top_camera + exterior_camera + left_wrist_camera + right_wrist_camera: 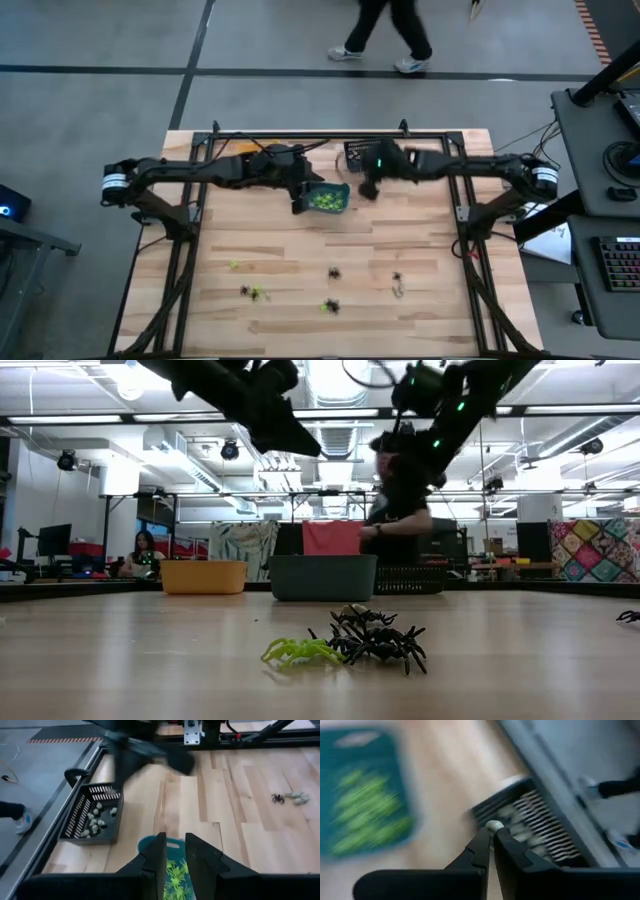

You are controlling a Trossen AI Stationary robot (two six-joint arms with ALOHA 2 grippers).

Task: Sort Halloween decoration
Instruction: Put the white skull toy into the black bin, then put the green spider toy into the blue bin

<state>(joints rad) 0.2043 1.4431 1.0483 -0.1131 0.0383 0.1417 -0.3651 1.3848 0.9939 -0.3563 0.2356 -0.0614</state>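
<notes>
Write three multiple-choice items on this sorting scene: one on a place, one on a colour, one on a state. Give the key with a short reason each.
1. Where is the right gripper?
A. above the black slotted bin
B. low over the loose spiders at the table's front
C. inside the orange bin

2. What colour are the trinkets in the teal bin?
A. black
B. lime green
C. orange

3. What state are the right gripper's fingers in?
A. wide open and empty
B. shut on a pale trinket
C. clamped on the teal bin's rim

Key:
1 A, the right wrist view shows the slotted bin of pale pieces just behind the fingertips.
2 B, the left wrist view shows lime green trinkets inside the teal bin.
3 B, a small pale trinket sits pinched at the tips of the closed fingers.
</notes>
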